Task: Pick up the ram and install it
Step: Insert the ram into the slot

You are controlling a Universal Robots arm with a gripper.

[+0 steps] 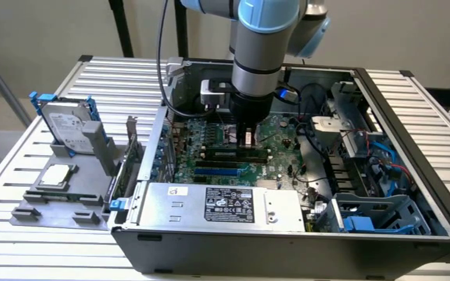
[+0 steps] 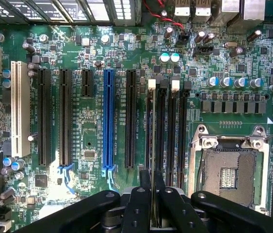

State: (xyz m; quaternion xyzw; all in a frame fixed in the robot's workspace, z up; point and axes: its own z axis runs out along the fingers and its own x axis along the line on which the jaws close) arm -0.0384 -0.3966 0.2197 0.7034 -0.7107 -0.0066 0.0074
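Gripper [image 1: 247,138] is lowered inside the open computer case [image 1: 412,82], over the middle of the motherboard [image 2: 92,141]. Its fingers [image 2: 141,204] are closed, pinching the ram [image 2: 151,145] edge-on. The ram stands upright in line with the black memory slots [image 2: 172,131], beside the empty processor socket [image 2: 228,170]. Whether it is fully seated cannot be told.

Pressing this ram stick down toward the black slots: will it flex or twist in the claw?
The ram is a thin board seen edge-on, so it is probably stiff lengthwise but apt to bow under a sideways push. The claw pinches only a short stretch, so it may pivot.
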